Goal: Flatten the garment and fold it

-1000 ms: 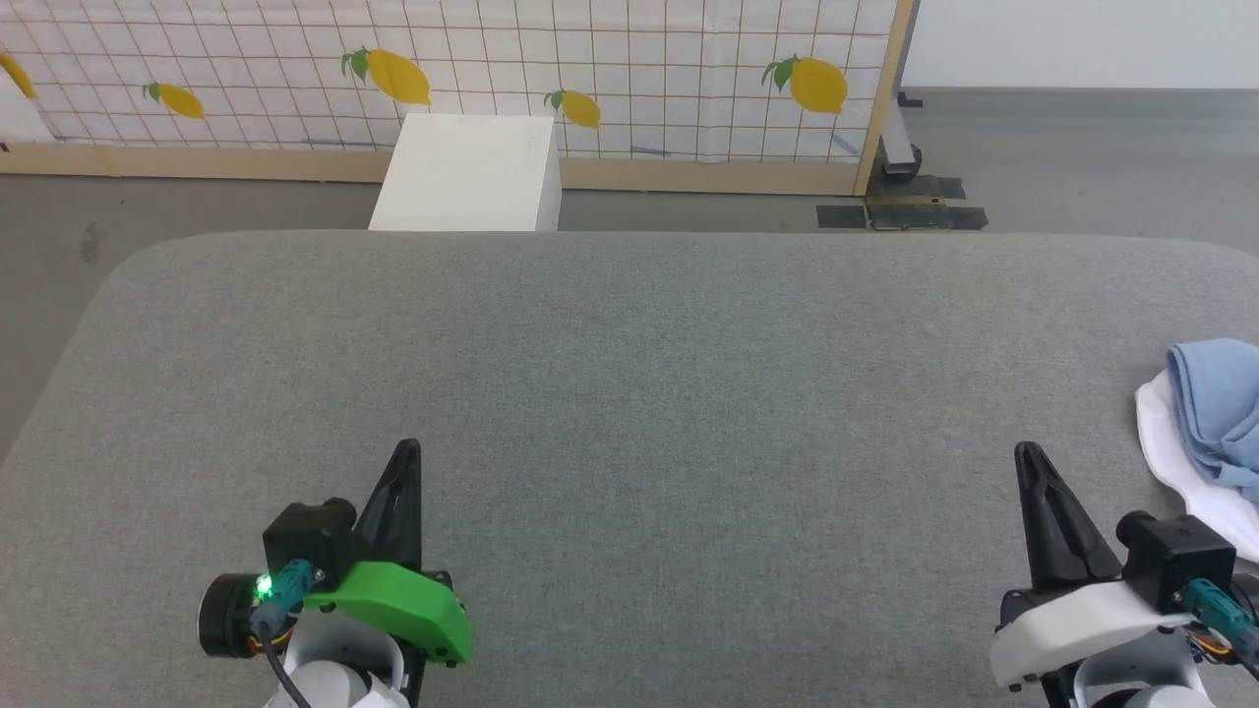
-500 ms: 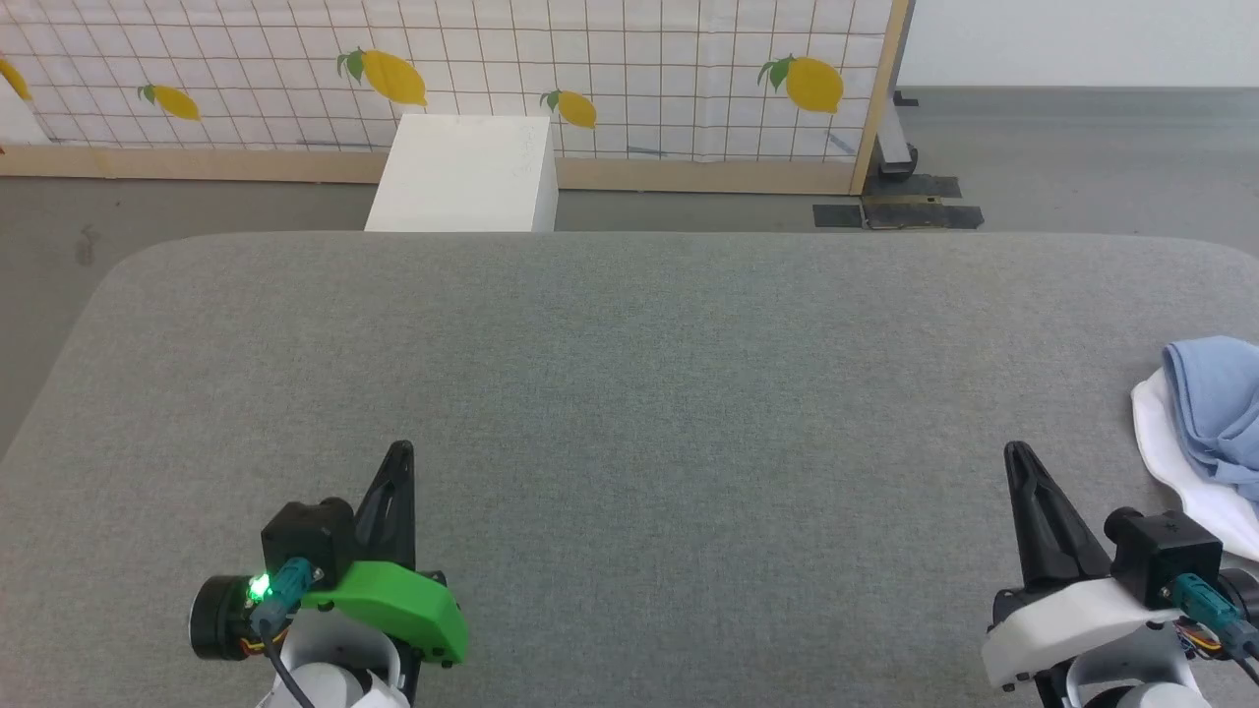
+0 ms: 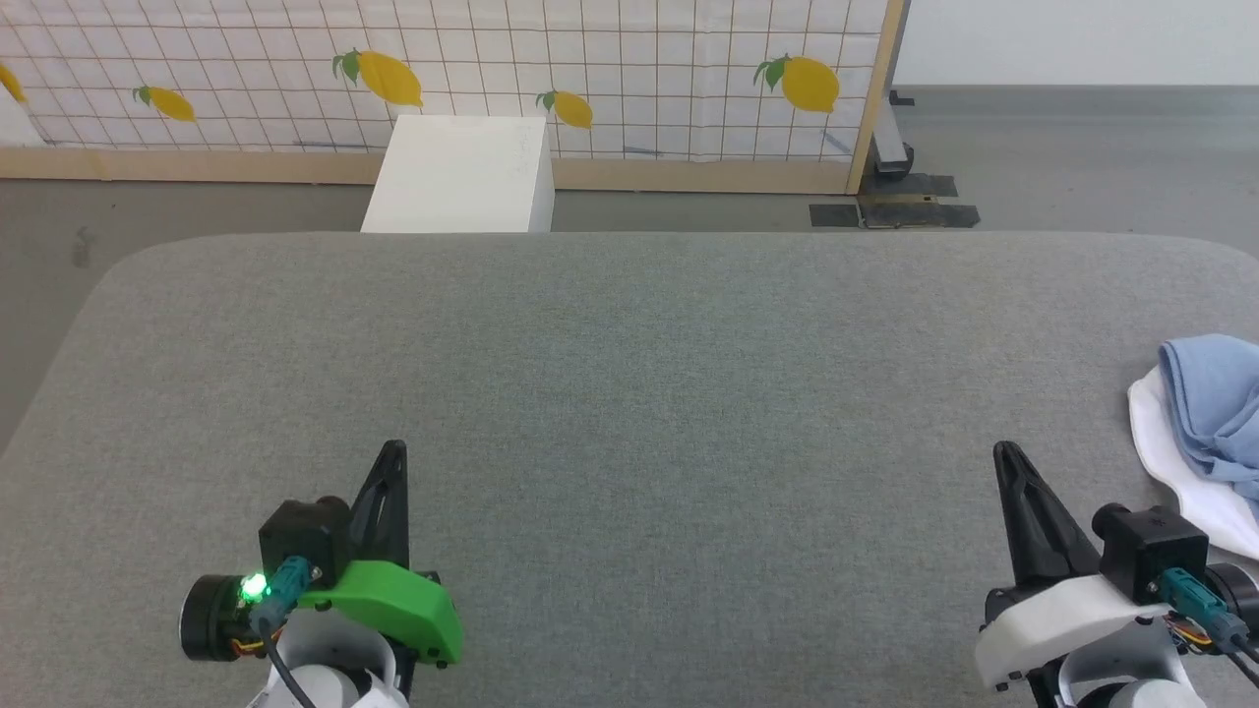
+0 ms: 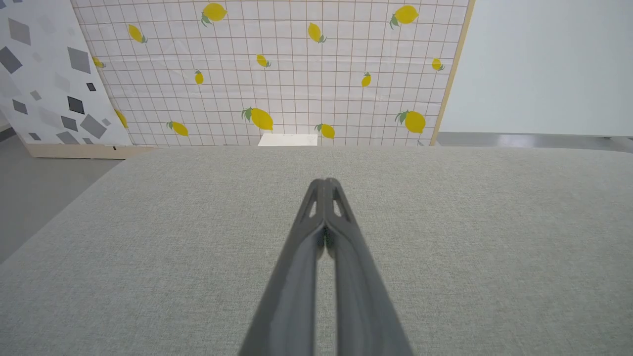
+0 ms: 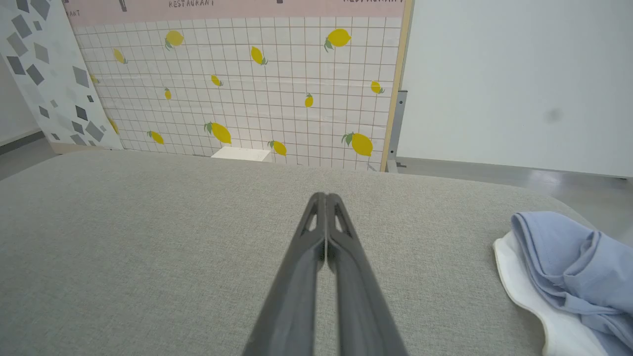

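1. The garment (image 3: 1215, 403) lies bunched to the right of the right gripper (image 3: 1005, 454), slightly ahead of its tips, at the right edge of the desk (image 3: 629, 374); the head view's border cuts part of it off
2. Right gripper: fingers pressed together, holding nothing, over bare desk; near the garment, not touching it
3. Left gripper (image 3: 393, 450): also pressed together and empty, well apart to the right gripper's left, so the right arm is clearly nearer; my call is that it makes the first pick
4. Long axis: can't tell, too crumpled; the visible lump runs roughly fore-aft past the right gripper, with a rounded fold at the far end
5. A white cloth (image 3: 1161, 442) lies under the garment, touching it, and sticks out on the side facing the right gripper; risk of pinching both layers
6. Right gripper to garment: bare desk, then the white cloth's edge between, nothing in the way
7. White box (image 3: 457, 177) and lemon-print screen (image 3: 639, 69): far ahead-left of the right gripper, off the desk, no obstacle
8. Likely next: spread the fingers, swing right, take blue only, drag it to the open desk left of the right gripper
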Robot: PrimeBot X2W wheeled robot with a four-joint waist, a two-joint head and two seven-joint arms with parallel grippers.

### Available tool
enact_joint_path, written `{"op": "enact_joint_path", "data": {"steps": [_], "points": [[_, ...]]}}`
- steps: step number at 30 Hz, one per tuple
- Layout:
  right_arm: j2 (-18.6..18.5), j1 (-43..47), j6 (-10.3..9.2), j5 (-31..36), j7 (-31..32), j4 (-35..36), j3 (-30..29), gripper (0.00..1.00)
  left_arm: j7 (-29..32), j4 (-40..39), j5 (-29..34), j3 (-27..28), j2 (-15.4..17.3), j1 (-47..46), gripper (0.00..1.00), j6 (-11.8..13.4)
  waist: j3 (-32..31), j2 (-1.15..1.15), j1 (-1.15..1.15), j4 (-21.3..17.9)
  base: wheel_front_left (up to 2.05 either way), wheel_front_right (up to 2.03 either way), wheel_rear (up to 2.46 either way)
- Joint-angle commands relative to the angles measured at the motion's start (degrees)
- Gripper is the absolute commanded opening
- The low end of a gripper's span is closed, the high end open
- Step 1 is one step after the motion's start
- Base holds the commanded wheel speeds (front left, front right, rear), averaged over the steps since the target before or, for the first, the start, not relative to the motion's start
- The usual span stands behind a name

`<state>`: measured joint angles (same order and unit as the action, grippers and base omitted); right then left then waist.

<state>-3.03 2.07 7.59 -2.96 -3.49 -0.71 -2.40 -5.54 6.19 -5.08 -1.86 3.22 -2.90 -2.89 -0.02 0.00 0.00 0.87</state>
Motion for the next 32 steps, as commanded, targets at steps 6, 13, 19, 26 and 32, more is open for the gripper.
{"op": "enact_joint_path", "data": {"steps": [6, 13, 19, 26, 32], "points": [[0.1, -1.1, -0.07, 0.9, 0.7, 0.4, 0.5, 0.0, 1.0, -1.2, 1.1, 0.5, -0.2, 1.1, 0.0, 0.8, 0.0, 0.0, 0.0, -0.1, 0.0, 0.0, 0.0], [0.1, -1.3, -0.07, 1.3, 1.2, 0.5, 0.8, 0.0, 1.8, -2.1, 1.8, 0.7, -0.3, 1.5, 0.0, 1.2, 0.0, 0.0, 0.0, -0.3, 0.0, 0.0, 0.0], [0.1, -1.4, -0.08, 1.6, 1.6, 0.5, 1.1, 0.0, 2.5, -2.8, 2.4, 0.9, -0.3, 1.7, 0.0, 1.5, 0.0, 0.0, 0.0, -0.4, 0.0, 0.0, 0.0], [0.1, -1.6, -0.08, 2.0, 2.1, 0.6, 1.4, 0.0, 3.3, -3.7, 3.1, 1.2, -0.3, 2.0, 0.0, 1.8, 0.0, 0.0, 0.0, -0.5, 0.0, 0.0, 0.0], [0.1, -1.7, -0.09, 2.3, 2.5, 0.6, 1.7, 0.0, 4.0, -4.5, 3.7, 1.4, -0.3, 2.3, 0.0, 2.2, 0.0, 0.0, 0.0, -0.6, 0.0, 0.0, 0.0]]}}
